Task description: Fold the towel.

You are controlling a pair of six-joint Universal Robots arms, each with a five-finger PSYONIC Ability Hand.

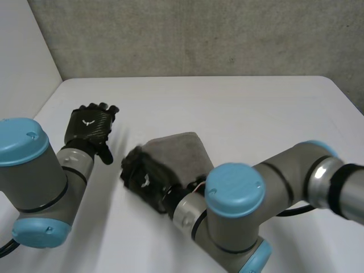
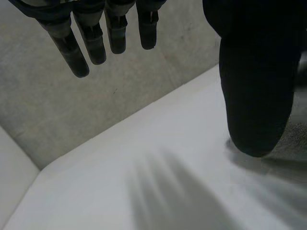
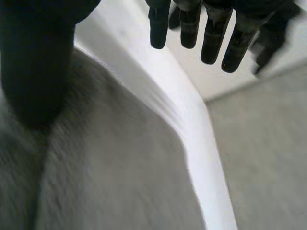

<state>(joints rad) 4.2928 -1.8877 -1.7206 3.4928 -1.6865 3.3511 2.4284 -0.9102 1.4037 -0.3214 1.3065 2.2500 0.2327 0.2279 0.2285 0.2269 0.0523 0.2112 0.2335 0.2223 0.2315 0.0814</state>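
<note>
A grey towel (image 1: 177,152) lies as a flat, squarish pad in the middle of the white table (image 1: 261,108). My right hand (image 1: 142,175) hovers at the towel's near left edge, open. In the right wrist view its fingers (image 3: 211,33) stretch out straight past the towel (image 3: 110,167), and the thumb sits low over the cloth. My left hand (image 1: 91,126) is well to the left of the towel, above bare table, open with its fingers (image 2: 91,40) straight and nothing in them. A strip of towel (image 2: 300,139) shows beyond its thumb.
A grey concrete wall (image 1: 199,34) runs along the table's far edge, and a white panel (image 1: 23,51) closes the left side. Bare table lies beyond and to the right of the towel.
</note>
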